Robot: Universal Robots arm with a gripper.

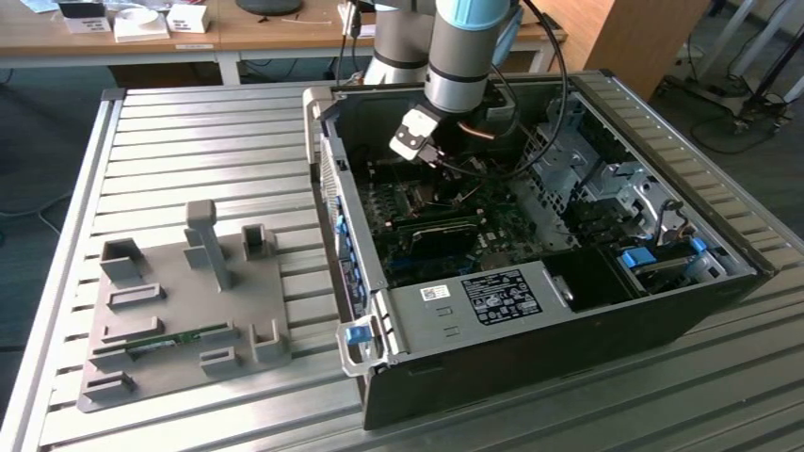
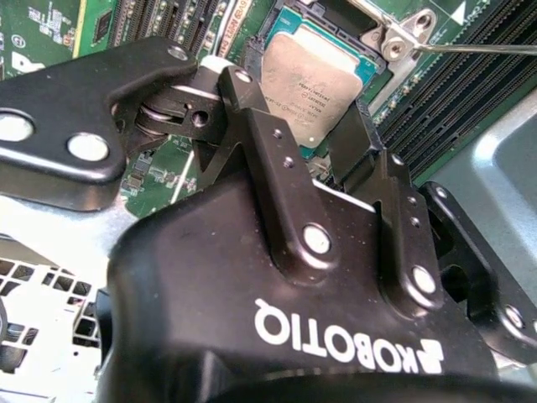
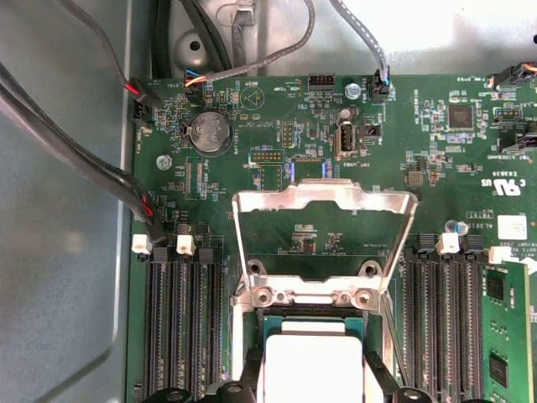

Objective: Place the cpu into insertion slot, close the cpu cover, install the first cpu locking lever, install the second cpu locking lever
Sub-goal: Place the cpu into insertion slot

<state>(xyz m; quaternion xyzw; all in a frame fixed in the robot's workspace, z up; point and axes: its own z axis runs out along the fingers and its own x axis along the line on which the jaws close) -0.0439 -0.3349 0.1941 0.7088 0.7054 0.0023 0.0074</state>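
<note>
Tool (image 2: 295,105) angled down inside computer case (image 1: 528,348), clamped on cpu (image 2: 315,67) at insertion slot (image 3: 312,322); cpu cover (image 3: 323,197) raised open

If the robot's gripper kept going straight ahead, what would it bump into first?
Probably the cpu, the silver square straight ahead of the gripper, sitting at the insertion slot. How close it is, I can't tell.

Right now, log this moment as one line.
gripper: shut on cpu | cpu: at insertion slot, seating unclear | cpu cover: open, clear of slot
</note>
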